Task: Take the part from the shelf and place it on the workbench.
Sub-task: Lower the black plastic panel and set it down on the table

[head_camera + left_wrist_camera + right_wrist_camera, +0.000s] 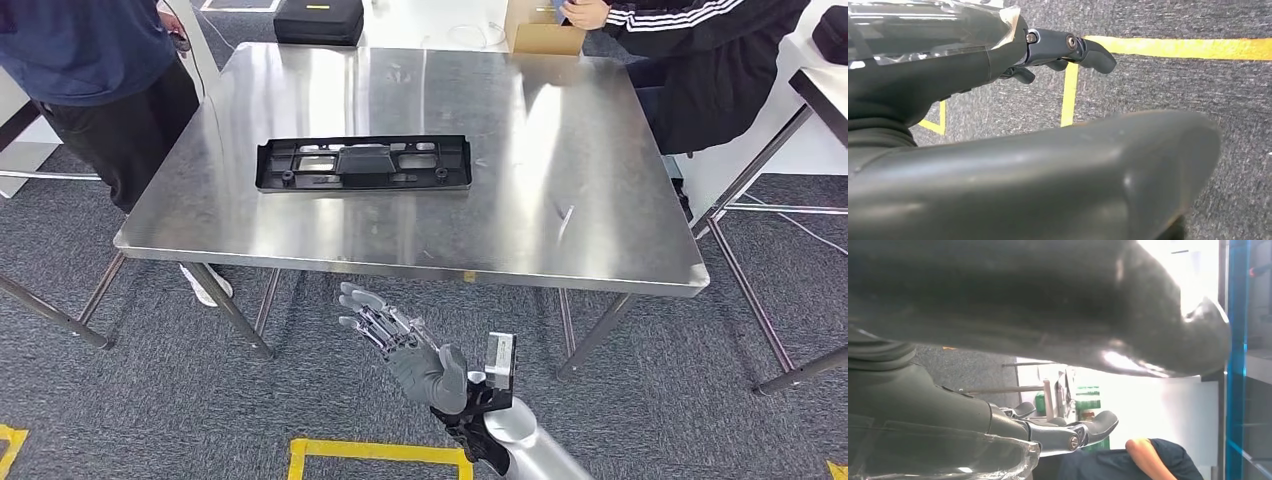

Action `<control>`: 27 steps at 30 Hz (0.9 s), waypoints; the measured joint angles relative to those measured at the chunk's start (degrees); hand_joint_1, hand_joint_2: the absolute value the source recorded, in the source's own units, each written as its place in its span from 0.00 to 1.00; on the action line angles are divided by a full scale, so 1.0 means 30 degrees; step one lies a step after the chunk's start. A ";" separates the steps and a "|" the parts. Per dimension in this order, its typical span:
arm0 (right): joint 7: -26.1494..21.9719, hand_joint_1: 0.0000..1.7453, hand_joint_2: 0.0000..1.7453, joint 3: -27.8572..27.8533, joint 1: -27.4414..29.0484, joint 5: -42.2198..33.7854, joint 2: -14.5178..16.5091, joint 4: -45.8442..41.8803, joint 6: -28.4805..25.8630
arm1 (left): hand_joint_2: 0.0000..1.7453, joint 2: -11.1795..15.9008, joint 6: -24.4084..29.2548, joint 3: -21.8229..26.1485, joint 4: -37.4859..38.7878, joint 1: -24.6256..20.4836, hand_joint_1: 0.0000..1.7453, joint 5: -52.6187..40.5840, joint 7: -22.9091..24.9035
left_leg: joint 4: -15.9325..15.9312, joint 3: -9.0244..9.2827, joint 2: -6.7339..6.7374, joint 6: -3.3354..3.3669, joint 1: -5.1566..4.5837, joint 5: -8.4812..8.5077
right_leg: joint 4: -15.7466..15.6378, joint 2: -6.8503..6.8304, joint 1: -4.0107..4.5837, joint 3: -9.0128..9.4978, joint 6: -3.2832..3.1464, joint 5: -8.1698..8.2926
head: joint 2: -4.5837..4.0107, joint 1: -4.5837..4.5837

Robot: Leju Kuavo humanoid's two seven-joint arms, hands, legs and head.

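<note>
The part point(362, 163), a long flat black plastic frame, lies on the steel workbench point(560, 150), left of its middle. My right hand point(405, 345) hangs in front of the bench's near edge and below it, over the carpet, with its fingers spread and nothing in them. The right wrist view shows the same hand point(1068, 432) empty, fingers stretched out. In the left wrist view my left hand point(1048, 47) hangs above the carpet, fingers loosely extended and holding nothing.
One person point(90, 60) stands at the bench's far left corner, another point(700, 50) sits at the far right by a cardboard box point(545, 30). A black case point(320, 20) lies beyond the bench. Yellow tape point(375, 450) marks the floor near me.
</note>
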 joint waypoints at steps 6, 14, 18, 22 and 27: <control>-0.0002 0.00 0.00 -0.0020 -0.0093 -0.0022 0.0086 0.0233 -0.0078 | 0.00 0.0022 -0.0013 0.0007 0.0005 -0.0002 0.00 0.0022 -0.0065 | -0.0503 -0.0471 -0.0001 0.1086 -0.0223 0.0538 | 0.1315 0.0053 0.0003 -0.0978 0.0491 -0.0598 | 0.0000 0.0053; -0.0002 0.00 0.00 -0.0022 -0.0134 -0.0022 0.0080 0.0505 -0.0124 | 0.00 0.0007 -0.0087 0.0018 0.0006 0.0007 0.00 0.0027 -0.0089 | -0.0459 -0.2061 0.0104 0.1269 -0.0555 0.1849 | 0.1796 0.0041 0.0268 0.0910 0.0410 -0.2110 | 0.0000 0.0062; -0.0013 0.00 0.00 -0.0045 -0.0229 -0.0004 0.0148 0.0628 -0.0257 | 0.00 -0.0062 -0.0191 0.0018 0.0006 0.0011 0.00 0.0009 -0.0122 | -0.0602 -0.2198 0.0136 0.0827 -0.0565 0.2409 | -0.0293 0.0028 0.0544 0.1957 -0.0074 -0.1755 | 0.0000 0.0093; -0.0013 0.00 0.00 -0.0073 -0.0236 0.0056 0.0308 0.0909 -0.0439 | 0.00 -0.0040 -0.0209 0.0022 0.0006 0.0025 0.00 -0.0013 -0.0124 | 0.1087 -0.2986 0.0084 0.0384 -0.0452 0.0767 | -0.0570 -0.0043 0.0159 0.1600 -0.0637 -0.1041 | 0.0000 0.0065; 0.0129 0.00 0.00 -0.0095 -0.0056 0.0493 0.0373 0.1442 -0.0929 | 0.00 0.0038 -0.0220 0.0024 0.0006 0.0060 0.00 -0.0036 -0.0056 | 0.3970 -0.3067 0.0112 -0.0144 -0.0130 -0.0762 | -0.0303 -0.0117 0.0087 0.0694 -0.0486 -0.0488 | 0.0000 0.0023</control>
